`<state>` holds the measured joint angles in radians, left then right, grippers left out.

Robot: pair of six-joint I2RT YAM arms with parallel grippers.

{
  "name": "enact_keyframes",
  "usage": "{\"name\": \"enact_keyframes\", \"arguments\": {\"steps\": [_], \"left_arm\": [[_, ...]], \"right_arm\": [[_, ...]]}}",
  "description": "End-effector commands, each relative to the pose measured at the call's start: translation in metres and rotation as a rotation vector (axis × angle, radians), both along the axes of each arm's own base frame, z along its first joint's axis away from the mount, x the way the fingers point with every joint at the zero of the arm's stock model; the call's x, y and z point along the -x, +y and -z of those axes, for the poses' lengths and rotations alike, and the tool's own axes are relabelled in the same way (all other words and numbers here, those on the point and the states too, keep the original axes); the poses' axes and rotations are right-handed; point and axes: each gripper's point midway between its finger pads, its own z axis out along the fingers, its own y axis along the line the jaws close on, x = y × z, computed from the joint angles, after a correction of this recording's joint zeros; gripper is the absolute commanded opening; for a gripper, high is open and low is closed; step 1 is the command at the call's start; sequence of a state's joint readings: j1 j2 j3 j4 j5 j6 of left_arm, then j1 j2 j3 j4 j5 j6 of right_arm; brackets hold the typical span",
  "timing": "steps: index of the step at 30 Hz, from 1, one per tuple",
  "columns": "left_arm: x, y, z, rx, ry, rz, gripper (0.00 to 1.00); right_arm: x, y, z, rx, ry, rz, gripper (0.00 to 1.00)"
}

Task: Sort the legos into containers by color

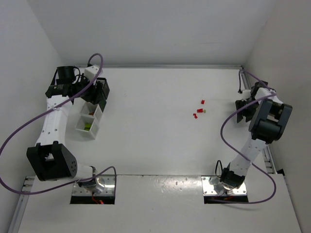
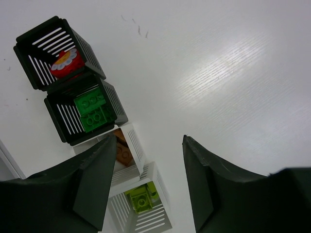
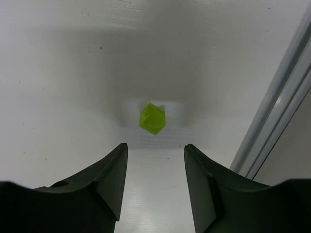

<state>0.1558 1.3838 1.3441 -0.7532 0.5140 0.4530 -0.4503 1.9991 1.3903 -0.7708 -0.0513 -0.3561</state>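
The left claw [image 2: 149,141] hung spread, empty, over the containers [image 2: 65,121] at upper left; the right claw [image 3: 155,148], also spread, faced a yellow-green lego [image 3: 152,118].

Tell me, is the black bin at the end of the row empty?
Not empty. The left wrist view shows a red piece with a white top lying inside that black bin.

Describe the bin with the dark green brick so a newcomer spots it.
On the table's left side, four bins stand in a row by the left arm. It is the black bin next to the white pair. Only it holds a dark green brick; the other black bin holds a red piece.
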Motion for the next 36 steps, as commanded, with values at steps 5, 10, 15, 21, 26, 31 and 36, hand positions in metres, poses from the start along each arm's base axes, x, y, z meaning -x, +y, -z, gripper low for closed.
{"name": "enact_keyframes", "arguments": {"steps": [5,10,15,21,26,31,36], "left_arm": [[-0.003,-0.001,-0.005,0.017,-0.018,-0.016,0.62],[-0.003,-0.001,-0.005,0.017,-0.018,-0.016,0.62],[-0.003,-0.001,-0.002,0.025,-0.005,-0.021,0.62],[-0.004,0.001,-0.001,0.018,-0.004,-0.028,0.64],[-0.004,0.001,0.001,0.018,-0.004,-0.028,0.64],[-0.002,-0.005,0.003,0.042,0.002,-0.005,0.64],[0.014,-0.034,-0.004,0.183,-0.024,0.144,0.68]], "right_arm": [[-0.018,-0.011,-0.003,0.014,-0.033,0.022,0.47],[-0.022,-0.013,0.002,0.010,-0.025,0.022,0.43],[-0.025,-0.007,0.009,0.006,-0.017,0.004,0.42],[-0.028,-0.006,0.010,-0.003,-0.022,-0.007,0.35],[-0.030,-0.001,0.011,-0.010,-0.026,-0.027,0.24],[-0.036,0.016,0.001,-0.082,-0.052,-0.085,0.10],[-0.050,0.103,-0.041,-0.305,-0.153,-0.281,0.02]]}}
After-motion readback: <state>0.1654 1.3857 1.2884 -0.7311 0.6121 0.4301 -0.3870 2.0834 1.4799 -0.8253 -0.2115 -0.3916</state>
